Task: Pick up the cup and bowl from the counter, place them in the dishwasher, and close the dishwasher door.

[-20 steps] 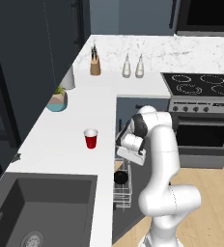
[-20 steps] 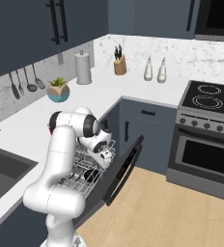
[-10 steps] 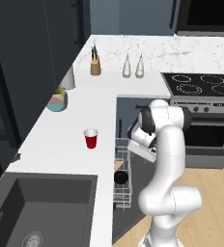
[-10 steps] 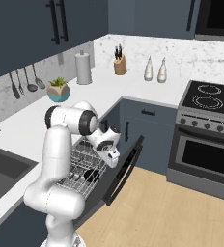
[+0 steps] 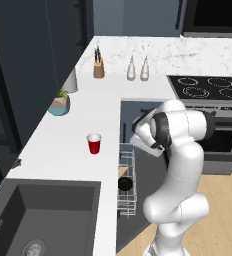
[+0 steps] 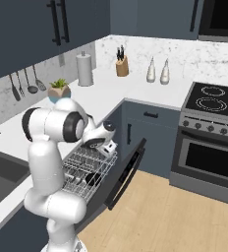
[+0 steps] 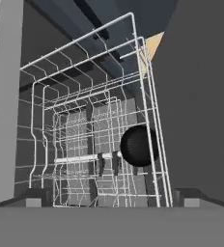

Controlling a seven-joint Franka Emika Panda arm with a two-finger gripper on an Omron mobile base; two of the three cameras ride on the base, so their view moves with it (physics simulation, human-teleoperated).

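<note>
Below end effector (image 7: pixel 112 195): bowl (image 7: pixel 139 145) in rack (image 7: pixel 92 87) | end effector: released, empty | cup (image 5: pixel 93 143): on surface (image 5: pixel 73 135), well apart

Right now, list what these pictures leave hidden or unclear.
- Gripper: right base view, too small to tell open or shut; in the hand view only dark finger tips at the bottom edge.
- Bowl: hand view, crossed by rack wires; how it rests is unclear.
- Cup: left base view, contents too small to see.
</note>
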